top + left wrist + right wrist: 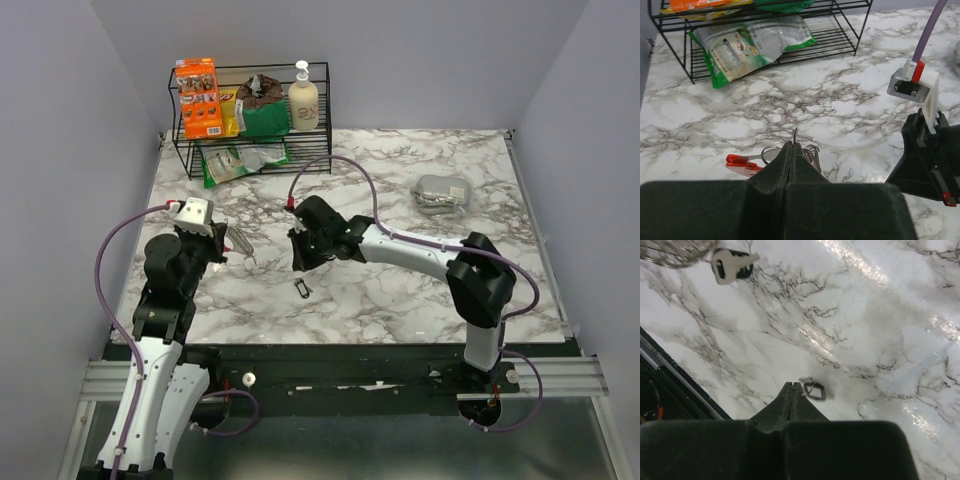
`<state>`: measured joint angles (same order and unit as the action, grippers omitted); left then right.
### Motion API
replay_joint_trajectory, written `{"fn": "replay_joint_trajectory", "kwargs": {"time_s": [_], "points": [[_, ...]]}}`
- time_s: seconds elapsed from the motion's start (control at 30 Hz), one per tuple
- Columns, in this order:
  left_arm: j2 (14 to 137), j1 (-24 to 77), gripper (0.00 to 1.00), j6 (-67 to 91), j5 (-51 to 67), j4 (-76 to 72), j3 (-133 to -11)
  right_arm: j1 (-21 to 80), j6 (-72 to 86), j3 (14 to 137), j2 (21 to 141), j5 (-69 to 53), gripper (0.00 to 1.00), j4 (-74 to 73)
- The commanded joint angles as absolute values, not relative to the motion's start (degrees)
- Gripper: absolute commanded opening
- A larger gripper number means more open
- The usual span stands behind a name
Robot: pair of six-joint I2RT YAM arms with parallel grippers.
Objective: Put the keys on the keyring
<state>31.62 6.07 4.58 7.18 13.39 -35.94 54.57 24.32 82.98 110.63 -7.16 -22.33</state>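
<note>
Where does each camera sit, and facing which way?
Top external: above, behind; looks down on the white marble table, both arms.
Left wrist: along the left hand, shut on the red-and-wire keyring, toward the black wire rack.
Right wrist: down past the shut right hand onto marble.
Shared: small dark piece, top and right wrist.

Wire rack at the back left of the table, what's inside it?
The rack holds an orange box, a yellow packet, a green bag and a pump bottle on top; below, a green-and-white bag pokes out the front. Anything behind them is hidden.
</note>
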Motion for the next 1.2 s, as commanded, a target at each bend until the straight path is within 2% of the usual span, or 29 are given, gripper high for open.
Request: {"fn": "replay_joint_trajectory", "kwargs": {"time_s": [0.0, 0.2, 0.43, 0.5, 0.57, 0.67, 0.77, 1.0, 1.17], "points": [[33.92, 5.8, 0.0, 5.62, 17.3, 9.23, -36.56, 53.0, 23.29, 78.14, 103.73, -6.59, 0.01, -17.41], [35.6, 7.99, 0.0, 5.63, 23.11, 7.91, -36.83, 50.8, 21.98, 71.2, 96.86, -7.82, 0.0, -14.24], [35.16, 9.67, 0.0, 4.13, 19.34, 8.96, -37.09, 50.8, 18.98, 71.45, 98.61, -10.1, 0.02, -15.03], [34.98, 9.58, 0.0, 4.04, 17.5, 9.31, -37.26, 50.89, 19.51, 72.59, 101.07, -11.51, 0.16, -15.29], [34.72, 9.67, 0.0, 3.43, 16.97, 9.67, -37.27, 50.98, 19.86, 73.91, 102.82, -11.95, 0.41, -16.6], [34.45, 9.58, 0.0, 3.34, 16.35, 9.84, -37.0, 51.76, 20.3, 76.19, 105.46, -10.64, 0.54, -18.62], [34.28, 9.58, 0.0, 2.99, 16.17, 10.28, -37.0, 52.73, 20.83, 78.57, 108.19, -9.23, 0.6, -20.56], [32.61, 9.58, 0.0, 2.72, 15.03, 10.28, -36.39, 54.67, 21.97, 85.34, 115.48, -6.6, 0.58, -26.45], [32.17, 9.58, 0.0, 2.64, 15.03, 10.37, -36.39, 55.81, 22.24, 87.18, 117.77, -4.66, 0.46, -28.91]]}}
